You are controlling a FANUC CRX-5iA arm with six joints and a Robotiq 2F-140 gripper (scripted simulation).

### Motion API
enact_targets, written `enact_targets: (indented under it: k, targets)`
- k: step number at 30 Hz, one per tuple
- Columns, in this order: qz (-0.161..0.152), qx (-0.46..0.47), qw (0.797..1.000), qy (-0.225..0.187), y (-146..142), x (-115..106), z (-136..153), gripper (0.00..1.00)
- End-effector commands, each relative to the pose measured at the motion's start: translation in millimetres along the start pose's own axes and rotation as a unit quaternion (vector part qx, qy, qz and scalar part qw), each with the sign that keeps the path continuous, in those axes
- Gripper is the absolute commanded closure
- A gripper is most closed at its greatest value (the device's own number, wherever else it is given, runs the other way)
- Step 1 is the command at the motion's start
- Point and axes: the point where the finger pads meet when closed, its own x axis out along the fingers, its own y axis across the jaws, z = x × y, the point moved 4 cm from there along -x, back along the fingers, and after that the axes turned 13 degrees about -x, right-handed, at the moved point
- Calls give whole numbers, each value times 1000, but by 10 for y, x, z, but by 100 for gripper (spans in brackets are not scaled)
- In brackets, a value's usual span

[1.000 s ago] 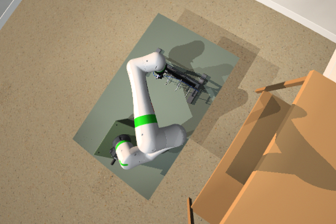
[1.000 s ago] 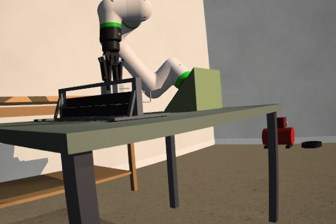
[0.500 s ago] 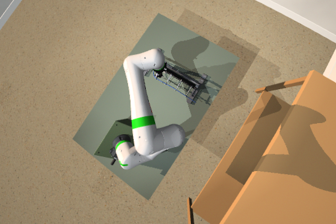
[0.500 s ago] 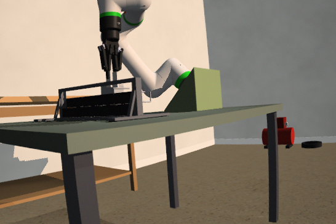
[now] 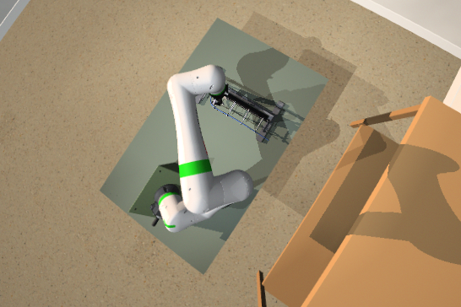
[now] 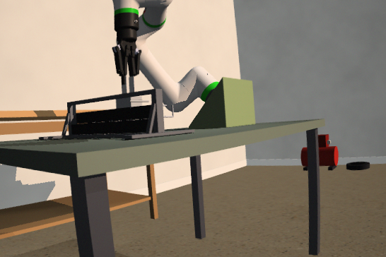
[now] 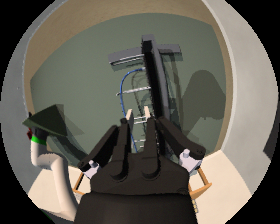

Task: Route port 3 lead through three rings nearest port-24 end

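The dark rack with the patch panel [image 5: 253, 108] [image 6: 113, 121] [image 7: 154, 66] stands upright on the green table [image 5: 236, 51] [image 6: 212, 138]. A thin blue lead [image 5: 238, 124] [image 7: 124, 88] loops out from the panel's front and runs along the row of pale wire rings [image 5: 235, 110] [image 7: 139, 91]. I cannot tell which rings it passes through. My gripper [image 6: 127, 87] [image 7: 139, 112] points straight down over the rack's end nearest the arm. Its fingertips are just behind the top bar. The fingers stand a narrow gap apart, and I see nothing between them.
The arm's green wedge base [image 5: 148, 191] [image 6: 230, 103] sits at the table's other end. Wooden shelving [image 5: 380, 212] [image 6: 21, 124] stands beside the table. A red compressor [image 6: 319, 156] and a black tyre [image 6: 358, 166] lie on the floor.
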Motion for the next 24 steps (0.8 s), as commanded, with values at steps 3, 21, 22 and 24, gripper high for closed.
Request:
enact_targets:
  k: [3, 21, 22, 24]
  targets:
    - [0, 0, 1000, 0, 1, -6, -2, 100]
    - [0, 0, 1000, 0, 1, -6, -2, 100]
    - [0, 0, 1000, 0, 1, -6, -2, 100]
    - [0, 0, 1000, 0, 1, -6, -2, 100]
